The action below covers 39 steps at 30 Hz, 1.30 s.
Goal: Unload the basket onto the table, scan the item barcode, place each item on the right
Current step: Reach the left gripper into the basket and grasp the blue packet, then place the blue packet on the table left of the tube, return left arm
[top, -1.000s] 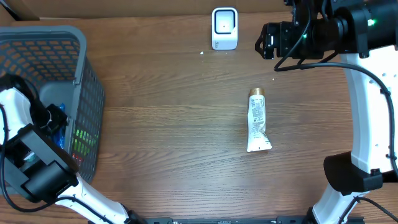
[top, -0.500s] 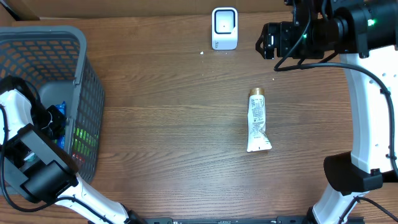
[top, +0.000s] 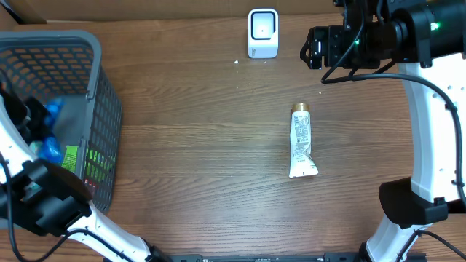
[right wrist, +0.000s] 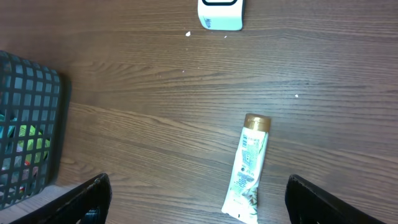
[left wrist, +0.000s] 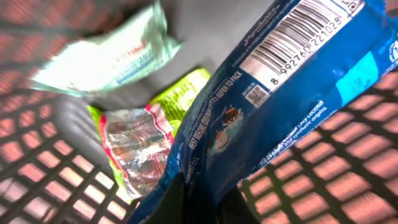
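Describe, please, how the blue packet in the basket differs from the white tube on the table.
Hold: the blue packet is pinched in the shut left gripper inside the grey basket; the white tube lies free on the table, untouched.
Look: the blue packet is blue film, its barcode facing the left wrist camera; the white tube has a gold cap and no legible barcode.
Both are printed retail packages.

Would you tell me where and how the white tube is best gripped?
I would take the tube across its round mid-body, coming straight down from above: it lies flat, so the jaws can straddle its narrow width, clear of the gold cap and the crimped end.
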Each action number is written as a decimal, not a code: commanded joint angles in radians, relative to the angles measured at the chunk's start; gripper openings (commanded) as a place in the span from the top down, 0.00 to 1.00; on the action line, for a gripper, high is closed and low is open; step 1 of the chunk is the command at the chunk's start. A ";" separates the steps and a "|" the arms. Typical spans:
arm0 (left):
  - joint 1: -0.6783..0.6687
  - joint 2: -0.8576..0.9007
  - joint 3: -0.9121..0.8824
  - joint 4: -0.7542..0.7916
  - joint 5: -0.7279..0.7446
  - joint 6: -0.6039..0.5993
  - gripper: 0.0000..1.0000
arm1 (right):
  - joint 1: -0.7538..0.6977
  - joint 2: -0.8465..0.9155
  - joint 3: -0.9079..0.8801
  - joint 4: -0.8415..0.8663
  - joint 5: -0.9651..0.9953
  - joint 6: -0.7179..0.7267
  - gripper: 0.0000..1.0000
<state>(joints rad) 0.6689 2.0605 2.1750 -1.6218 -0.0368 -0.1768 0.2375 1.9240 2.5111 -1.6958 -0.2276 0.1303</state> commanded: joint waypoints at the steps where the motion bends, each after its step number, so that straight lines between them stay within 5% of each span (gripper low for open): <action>1: -0.060 -0.056 0.152 -0.048 0.027 0.024 0.96 | 0.003 0.002 -0.005 0.002 0.010 -0.007 0.10; 11: -0.375 -0.310 0.217 -0.046 0.005 0.011 0.96 | 0.003 0.002 -0.005 0.002 0.009 -0.004 0.10; 21: -0.731 -0.407 0.179 -0.049 -0.064 -0.281 0.96 | 0.003 0.002 -0.005 0.002 0.014 -0.003 0.11; 28: -0.981 -0.364 -0.217 0.119 -0.056 -0.479 0.96 | -0.050 0.002 -0.005 0.003 0.219 0.225 0.15; 39: -1.256 -0.206 -0.652 0.561 0.083 -0.712 0.96 | -0.144 0.002 -0.005 0.002 0.219 0.241 0.14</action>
<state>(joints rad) -0.5385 1.8072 1.5650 -1.0966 0.0055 -0.7673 0.0975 1.9240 2.5103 -1.6962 -0.0238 0.3519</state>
